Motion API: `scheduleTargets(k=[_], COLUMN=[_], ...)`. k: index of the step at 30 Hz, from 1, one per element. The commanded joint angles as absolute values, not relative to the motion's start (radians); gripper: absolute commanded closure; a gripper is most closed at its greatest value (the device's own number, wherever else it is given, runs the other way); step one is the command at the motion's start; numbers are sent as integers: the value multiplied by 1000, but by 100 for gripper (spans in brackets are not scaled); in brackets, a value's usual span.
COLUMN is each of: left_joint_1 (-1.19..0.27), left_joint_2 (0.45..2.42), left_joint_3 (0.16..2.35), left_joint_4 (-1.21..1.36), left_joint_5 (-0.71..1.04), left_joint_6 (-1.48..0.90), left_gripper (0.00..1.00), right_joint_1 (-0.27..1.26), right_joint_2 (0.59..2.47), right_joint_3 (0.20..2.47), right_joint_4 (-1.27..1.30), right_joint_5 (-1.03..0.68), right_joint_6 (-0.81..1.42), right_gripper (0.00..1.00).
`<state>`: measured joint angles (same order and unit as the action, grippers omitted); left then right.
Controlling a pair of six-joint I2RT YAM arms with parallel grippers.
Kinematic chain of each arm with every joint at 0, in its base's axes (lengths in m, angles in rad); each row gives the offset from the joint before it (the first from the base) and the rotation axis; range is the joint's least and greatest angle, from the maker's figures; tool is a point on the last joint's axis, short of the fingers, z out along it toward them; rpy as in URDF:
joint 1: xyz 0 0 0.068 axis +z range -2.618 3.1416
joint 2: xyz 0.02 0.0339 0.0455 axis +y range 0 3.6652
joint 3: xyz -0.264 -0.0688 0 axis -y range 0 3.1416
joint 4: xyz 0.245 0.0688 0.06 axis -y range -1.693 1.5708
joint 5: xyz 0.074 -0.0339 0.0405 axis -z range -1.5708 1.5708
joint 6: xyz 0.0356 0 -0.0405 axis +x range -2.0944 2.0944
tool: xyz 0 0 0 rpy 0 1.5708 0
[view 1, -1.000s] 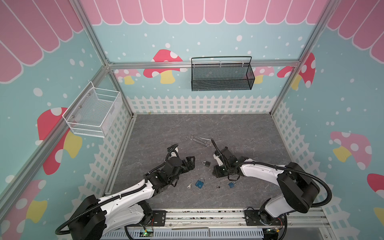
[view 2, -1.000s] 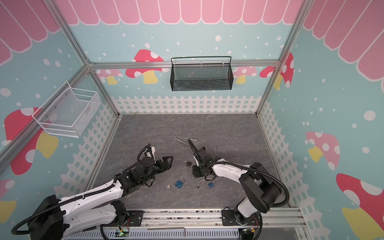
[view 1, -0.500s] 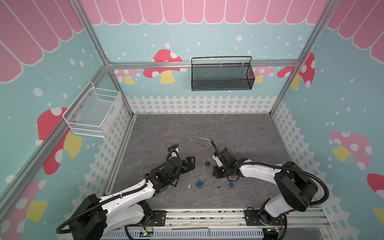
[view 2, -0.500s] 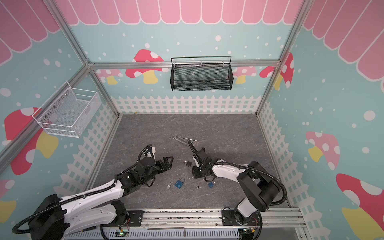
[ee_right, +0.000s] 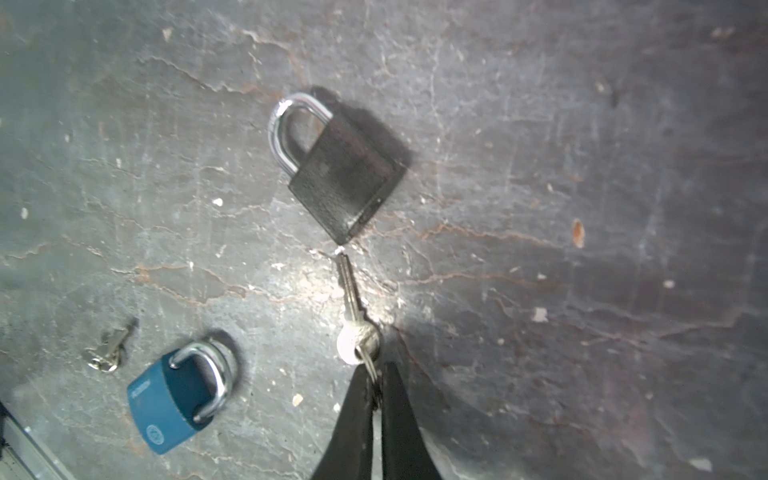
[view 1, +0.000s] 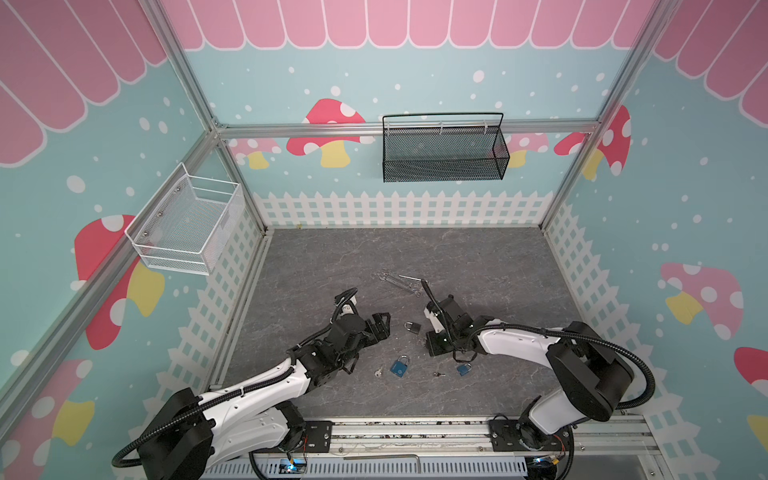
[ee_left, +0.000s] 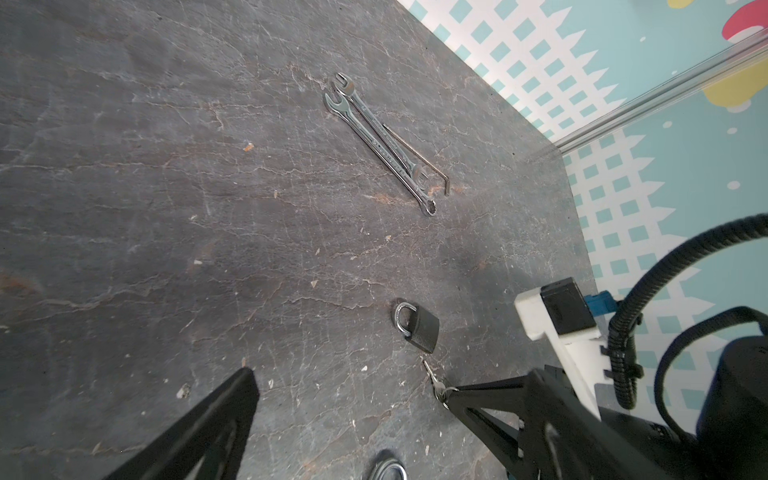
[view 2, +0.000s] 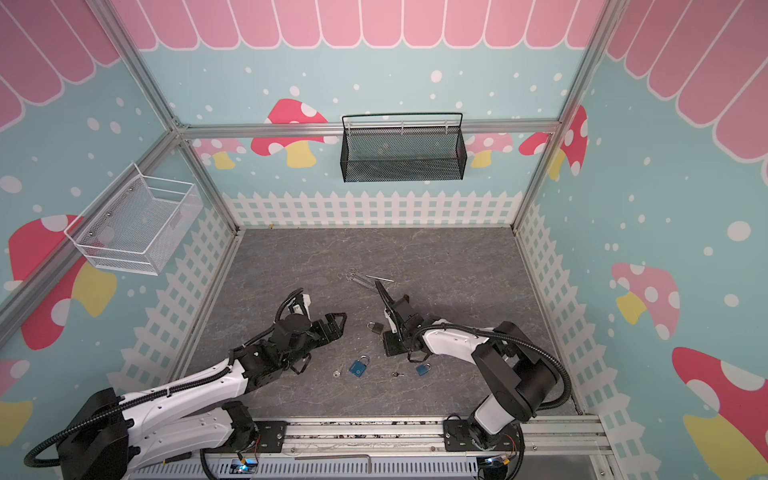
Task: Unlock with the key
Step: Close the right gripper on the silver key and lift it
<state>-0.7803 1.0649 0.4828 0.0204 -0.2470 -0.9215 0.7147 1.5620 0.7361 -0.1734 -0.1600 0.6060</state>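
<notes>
A black padlock (ee_right: 345,174) (view 1: 412,327) lies flat on the grey floor, shackle closed. A silver key (ee_right: 351,291) lies just below it, its tip almost at the padlock's bottom corner. My right gripper (ee_right: 374,370) (view 1: 430,345) is shut on the key's ring, low over the floor. In the left wrist view the same key (ee_left: 430,376) pokes out from the right gripper's tip toward the black padlock (ee_left: 419,332). My left gripper (view 1: 380,326) (view 2: 334,324) hovers open and empty to the left of the padlock; both of its fingers (ee_left: 224,411) show.
Two blue padlocks (view 1: 400,366) (view 1: 464,368) and two loose keys (view 1: 378,372) (view 1: 439,374) lie near the front. Two wrenches (view 1: 399,282) and a hex key (view 1: 411,277) lie behind the grippers. A black basket (view 1: 444,151) and a white basket (view 1: 187,226) hang on the walls.
My right gripper's jaws have closed onto the key's ring. Both arms have stayed nearly in place.
</notes>
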Motion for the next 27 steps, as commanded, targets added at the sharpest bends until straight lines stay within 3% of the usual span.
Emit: scheduleTargets(k=[1,5,17,27], left_joint_1=[-782,-782,-776,-734], left_joint_2=[1053,1031,927,1005], left_joint_3=[498,497,511,533], left_joint_4=[32,28,44,242], left_joint_5=[-245,-239,-236,-207], left_joint_6=[-963,-1001,-1171,-1415], left_gripper=[0,0,0,5], right_joint_1=[721,719,718,715], right_joint_2=[1556,1525,1310,1250], right_joint_3=[721,713,730,862], right_joint_4=[-178,-161,-119,-58], right_joint_5=[-133,-136,-158,-164], right_joint_6=[590,564,468,510], right_gripper=[95,100,100,100])
